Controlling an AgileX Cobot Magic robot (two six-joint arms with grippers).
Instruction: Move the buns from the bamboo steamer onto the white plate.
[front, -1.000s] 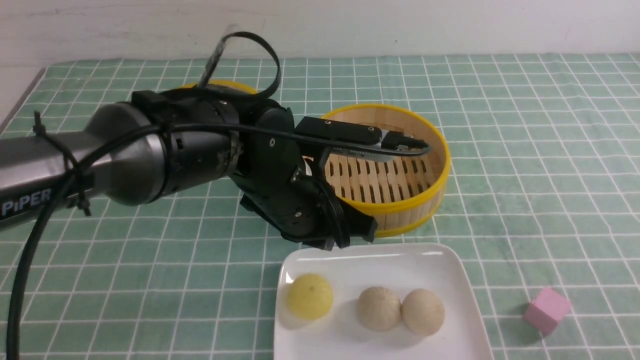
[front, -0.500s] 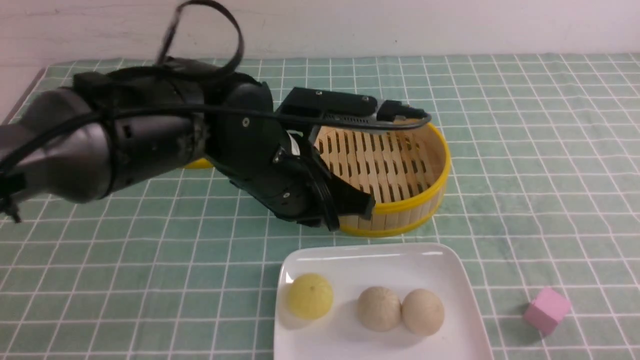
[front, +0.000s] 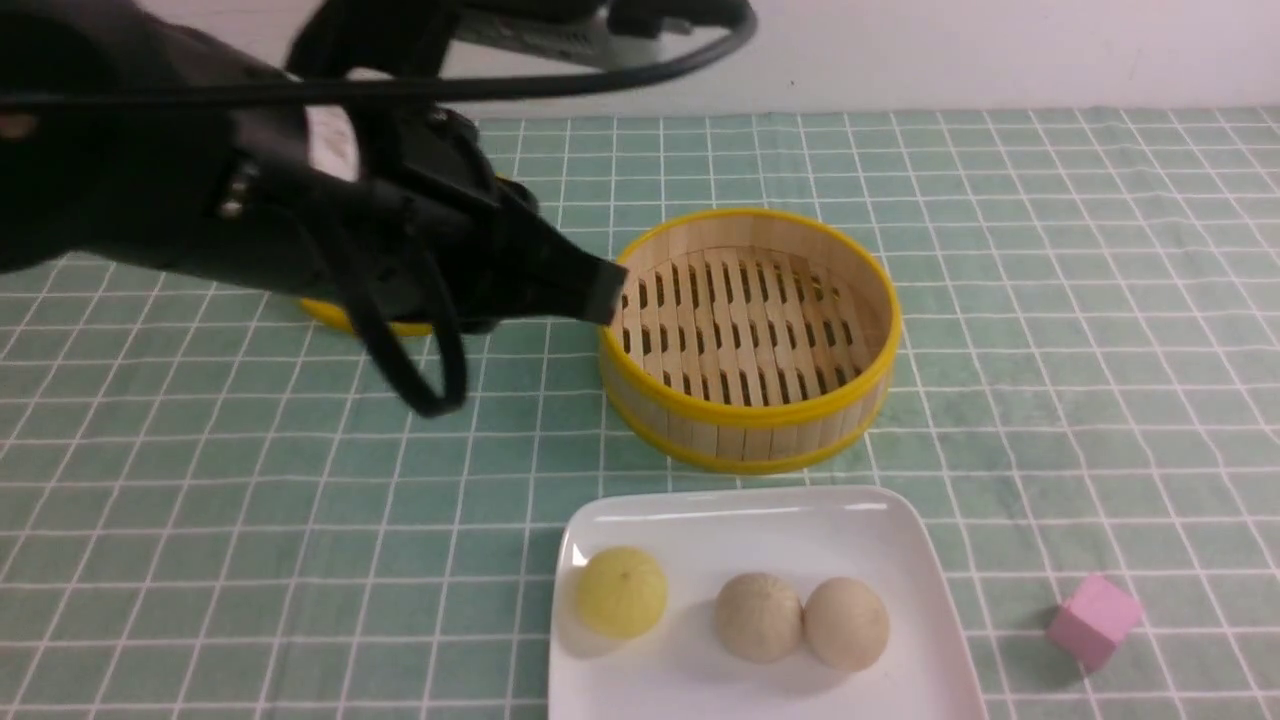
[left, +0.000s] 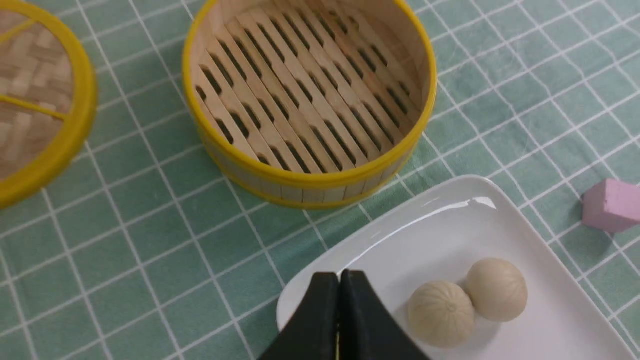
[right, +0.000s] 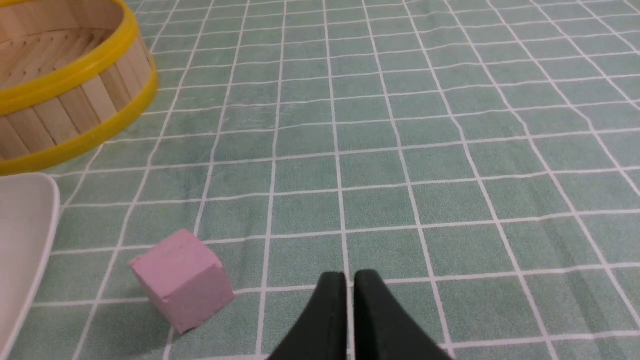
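Hovering 9 o'clock of bamboo steamer (front: 750, 428), left tool (front: 605, 291) pinched together; right tool (right: 350, 281) narrow near pink cube (right: 180, 285); buns (front: 620, 592) on white plate (front: 750, 540).

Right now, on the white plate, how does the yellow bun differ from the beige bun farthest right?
The yellow bun is pale yellow; the rightmost beige bun is cream. The yellow bun looks smooth; the beige one shows faint creases on top. The yellow bun sits alone; the beige one touches a ridged bun. Both are round, similar-sized, on the white plate.
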